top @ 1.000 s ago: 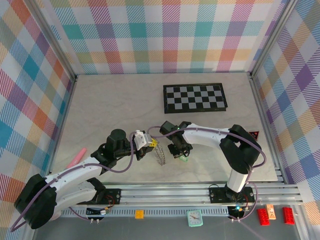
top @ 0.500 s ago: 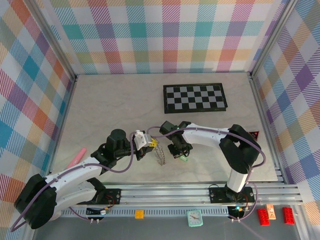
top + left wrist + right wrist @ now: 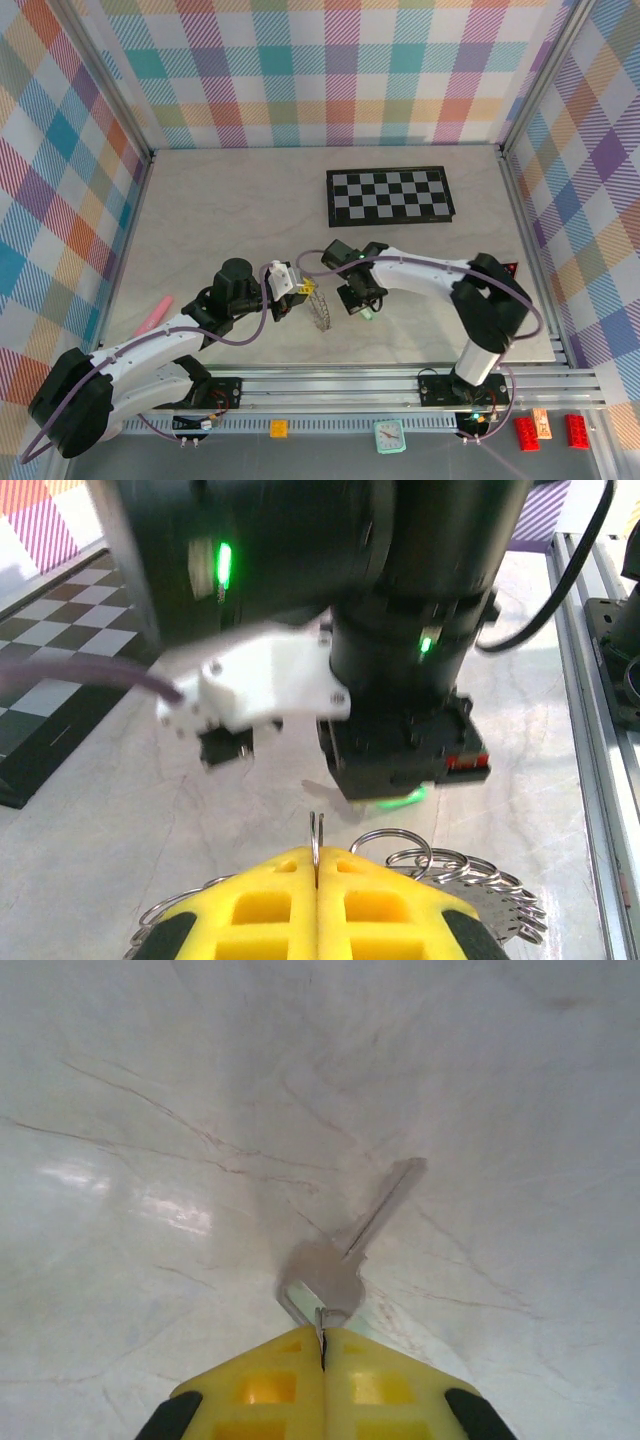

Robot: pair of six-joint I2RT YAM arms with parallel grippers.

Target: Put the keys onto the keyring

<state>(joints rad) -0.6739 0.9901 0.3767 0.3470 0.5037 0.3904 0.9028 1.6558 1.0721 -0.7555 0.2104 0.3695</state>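
Observation:
My left gripper (image 3: 316, 858) is shut on the keyring (image 3: 450, 872), a bundle of silver wire loops; one loop stands upright between the yellow fingers. From above, that left gripper (image 3: 298, 289) holds the keyring (image 3: 322, 312) well above the table. Right beside it, my right gripper (image 3: 360, 303) points down at a small metal key (image 3: 368, 316). In the right wrist view the right gripper (image 3: 322, 1332) is shut on the edge of the key's head (image 3: 325, 1272), and the blade runs away up and to the right, lying against the tabletop. A green glow (image 3: 405, 798) shows under the right gripper.
A black-and-white checkerboard (image 3: 390, 196) lies at the back of the table. A pink object (image 3: 153, 315) rests near the left edge, and a small red item (image 3: 510, 268) sits at the right edge. The metal rail (image 3: 400, 385) runs along the near side.
The right gripper's jaws have closed onto the key's head. The right arm shifted slightly. The left gripper has stayed shut on the keyring in the same place.

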